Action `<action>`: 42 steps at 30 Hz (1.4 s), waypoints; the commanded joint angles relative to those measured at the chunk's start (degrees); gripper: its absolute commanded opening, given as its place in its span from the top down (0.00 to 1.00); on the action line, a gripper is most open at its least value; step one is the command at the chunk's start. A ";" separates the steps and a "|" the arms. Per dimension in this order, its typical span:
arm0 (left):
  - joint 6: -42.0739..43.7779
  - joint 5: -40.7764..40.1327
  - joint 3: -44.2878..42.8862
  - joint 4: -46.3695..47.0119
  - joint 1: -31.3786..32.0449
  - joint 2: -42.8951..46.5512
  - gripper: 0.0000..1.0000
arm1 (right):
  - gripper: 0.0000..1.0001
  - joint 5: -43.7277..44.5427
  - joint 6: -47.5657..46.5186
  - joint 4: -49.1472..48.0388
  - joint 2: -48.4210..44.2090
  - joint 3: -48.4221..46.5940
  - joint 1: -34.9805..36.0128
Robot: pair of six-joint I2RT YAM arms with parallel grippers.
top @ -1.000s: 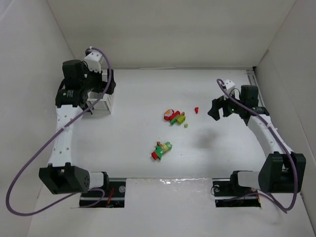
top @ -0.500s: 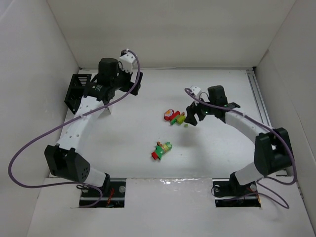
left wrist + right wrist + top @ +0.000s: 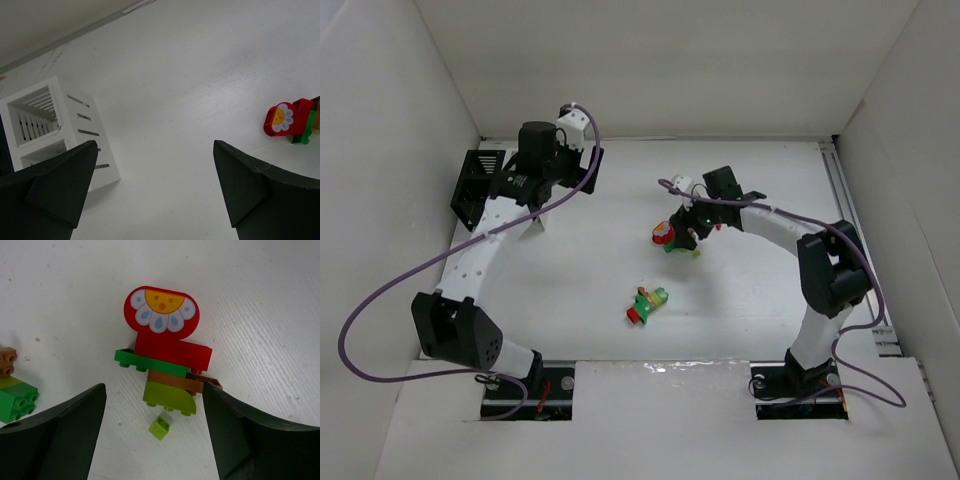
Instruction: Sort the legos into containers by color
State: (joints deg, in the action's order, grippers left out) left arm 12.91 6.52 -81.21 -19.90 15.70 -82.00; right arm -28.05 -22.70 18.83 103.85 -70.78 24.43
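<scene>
A lego cluster (image 3: 162,347) with a red flower piece, a green plate, a brown piece and a yellow-green piece lies on the table; it also shows in the top view (image 3: 664,235) and the left wrist view (image 3: 289,119). A loose yellow-green brick (image 3: 161,427) lies just below it. My right gripper (image 3: 154,390) is open and hovers over the cluster, one finger on each side. A second red and green cluster (image 3: 646,303) lies nearer. The white bin (image 3: 55,130) and black bin (image 3: 472,185) stand at the far left. My left gripper (image 3: 155,145) is open and empty, just right of the bins.
White walls enclose the table on the left, back and right. A rail (image 3: 848,215) runs along the right edge. The second cluster's green brick (image 3: 15,399) lies at the left of the right wrist view.
My right gripper has moved left, from the right side of the table to over the flower cluster. My left arm swung right, off the bins, then slowed.
</scene>
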 commanded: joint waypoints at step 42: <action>-0.95 -1.95 2.55 4.70 -2.08 0.17 0.00 | 0.17 14.43 7.94 0.51 2.05 -0.06 3.88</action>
State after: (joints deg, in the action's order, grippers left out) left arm 12.88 5.28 -79.20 -17.65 13.74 -82.02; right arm -13.89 -14.17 18.28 105.06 -68.23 27.38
